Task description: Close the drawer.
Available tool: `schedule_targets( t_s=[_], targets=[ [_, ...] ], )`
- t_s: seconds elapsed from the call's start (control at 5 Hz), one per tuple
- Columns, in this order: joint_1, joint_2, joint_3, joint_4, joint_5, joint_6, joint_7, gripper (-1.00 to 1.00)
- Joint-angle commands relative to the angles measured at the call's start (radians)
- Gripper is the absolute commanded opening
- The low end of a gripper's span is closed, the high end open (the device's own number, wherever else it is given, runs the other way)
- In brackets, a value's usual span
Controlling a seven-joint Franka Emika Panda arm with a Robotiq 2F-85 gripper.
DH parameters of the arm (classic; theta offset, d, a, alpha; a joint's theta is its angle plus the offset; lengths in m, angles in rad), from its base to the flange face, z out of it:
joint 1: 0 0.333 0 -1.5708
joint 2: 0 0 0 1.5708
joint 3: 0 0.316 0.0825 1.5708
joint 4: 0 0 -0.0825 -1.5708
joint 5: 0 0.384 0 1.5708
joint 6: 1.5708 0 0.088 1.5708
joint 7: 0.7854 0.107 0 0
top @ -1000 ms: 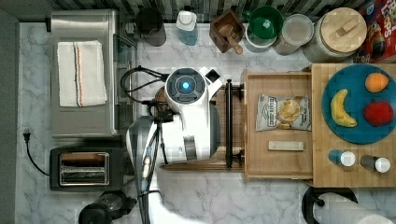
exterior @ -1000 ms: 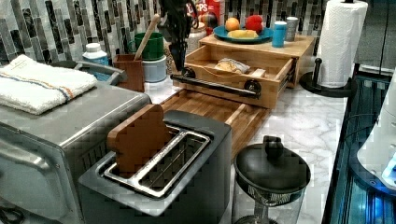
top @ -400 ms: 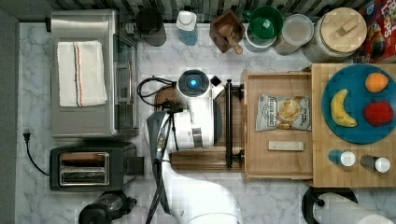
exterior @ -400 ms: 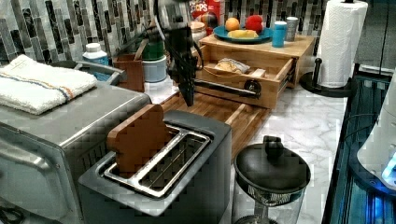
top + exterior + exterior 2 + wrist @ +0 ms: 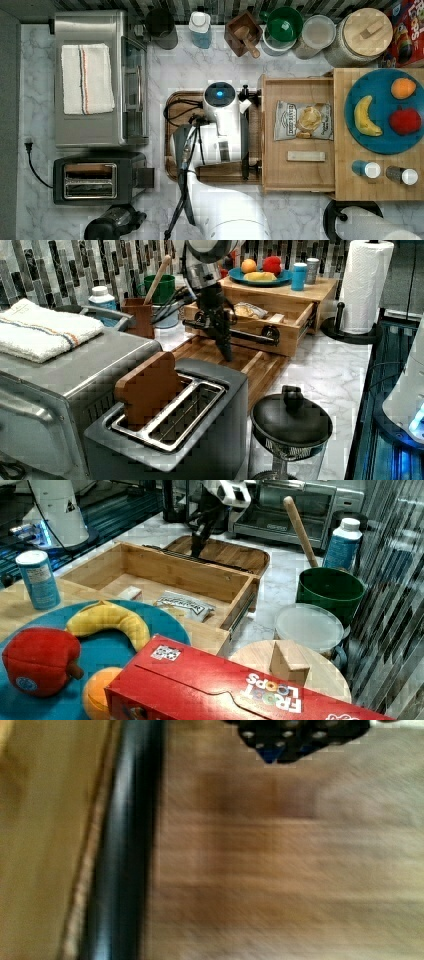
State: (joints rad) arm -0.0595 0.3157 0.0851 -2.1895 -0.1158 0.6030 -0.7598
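- Top view: the drawer (image 5: 299,172) is seen pulled out of the light-wood block (image 5: 380,192) toward the top view's left, its interior exposed. A chip bag (image 5: 303,120) and a small pale bar (image 5: 306,156) are lying on its flat bottom. A black handle bar (image 5: 245,165) runs along the drawer's front face. The white arm (image 5: 221,122) is placed over the dark cutting board (image 5: 220,174), just beside that handle. On the block, a blue plate (image 5: 381,142) is loaded with a banana (image 5: 364,116), an orange and a red fruit.
- Left view: the gripper (image 5: 226,351) is pointed downward in front of the drawer front (image 5: 270,344), its tip held low over the cutting board (image 5: 257,362) and close to the handle (image 5: 250,334). The spread of the fingers cannot be told, since they appear as one dark shape. A toaster (image 5: 172,437) is seen in the foreground.
- Right view: the open drawer (image 5: 175,572) is seen from behind, with the gripper (image 5: 197,542) beyond its front wall, above the cutting board (image 5: 230,552).
- Wrist view: the black handle (image 5: 125,855) is shown as a dark bar between the light drawer front (image 5: 45,845) and the darker board (image 5: 280,870). Part of the gripper (image 5: 295,737) is visible; its opening cannot be judged.
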Motion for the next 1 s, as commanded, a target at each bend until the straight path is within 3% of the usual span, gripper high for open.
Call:
schedule_targets(
  t_s=[0.2,1.0],
  targets=[
    [-0.086,-0.048,-0.037,0.109,-0.005,0.091,-0.185,-1.0],
    [-0.239,-0.076,-0.12,0.148,-0.01,0.081,-0.318,-1.0]
  ],
)
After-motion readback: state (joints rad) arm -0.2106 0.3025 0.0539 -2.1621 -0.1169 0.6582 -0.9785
